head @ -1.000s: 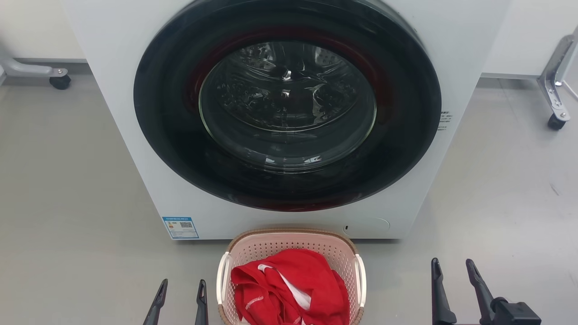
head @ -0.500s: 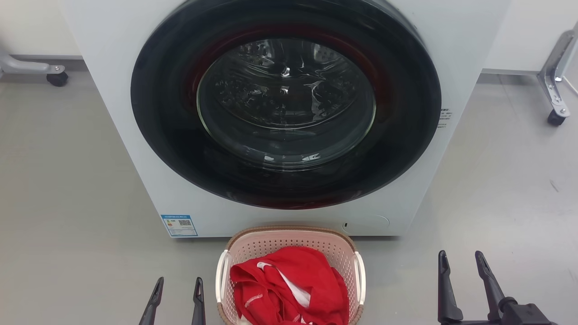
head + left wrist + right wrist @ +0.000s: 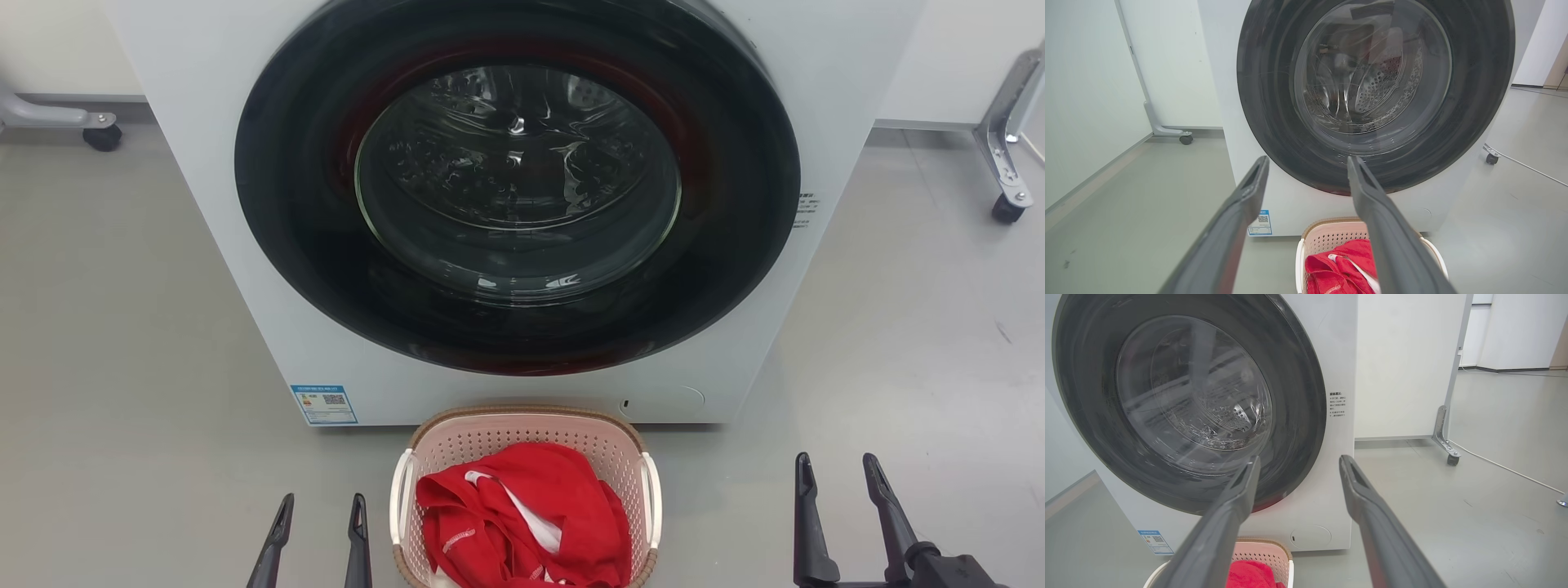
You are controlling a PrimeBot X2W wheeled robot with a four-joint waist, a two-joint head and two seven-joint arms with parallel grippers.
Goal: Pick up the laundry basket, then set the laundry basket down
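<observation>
Holds nothing in the left fingers, parted by a moderate gap and pointing to the far side, just left of the white left handle and seemingly clear of it. Holds nothing in the right fingers either, parted about the same, well apart to the right of the white right handle. Finds the laundry basket between the two pairs, upright on the grey floor, with its far rim just before the bottom of the washing machine. Carries inside a crumpled red garment with a white strip. Shows the round door of the machine shut, beyond the basket. Cannot settle the step from this alone: fits a basket waiting for the grasp and the lift, and fits equally a basket put down and released. Therefore names no certain next move. Judges only that any motion near the basket asks for care at the handles, because such light plastic would probably slide or tip from a push on one side only.
</observation>
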